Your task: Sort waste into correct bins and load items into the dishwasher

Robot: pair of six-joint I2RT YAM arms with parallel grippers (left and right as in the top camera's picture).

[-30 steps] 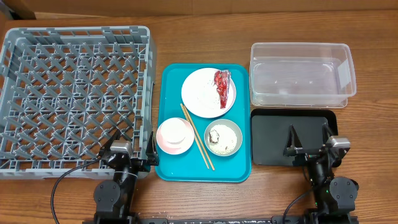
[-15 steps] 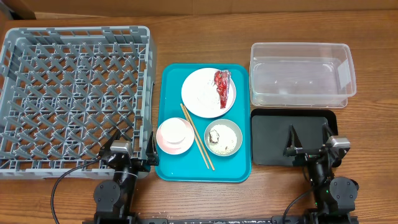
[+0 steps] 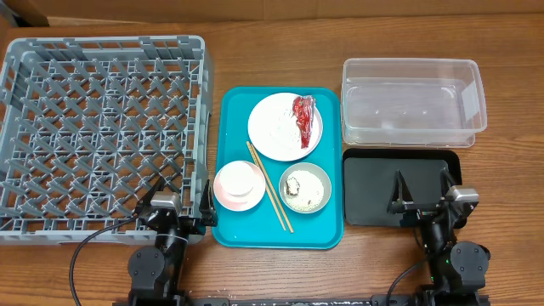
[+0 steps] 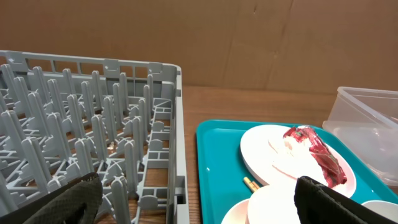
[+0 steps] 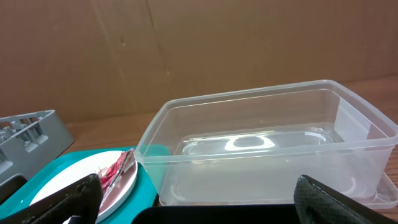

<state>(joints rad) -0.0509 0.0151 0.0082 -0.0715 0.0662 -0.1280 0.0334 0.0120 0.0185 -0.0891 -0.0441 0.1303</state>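
Note:
The teal tray holds a white plate with the red wrapper on it. It also holds a pale pink bowl with a white cup in it. A grey bowl holds rice and a brown scrap. Wooden chopsticks lie between the bowls. I cannot pick out the tissue. The grey dish rack is at the left. The clear tub and black tray are at the right. My left gripper is open at the rack's near right corner. My right gripper is open over the black tray.
In the left wrist view the rack's pegs fill the left, with the plate and wrapper at the right. In the right wrist view the clear tub stands straight ahead. A cardboard wall closes the back.

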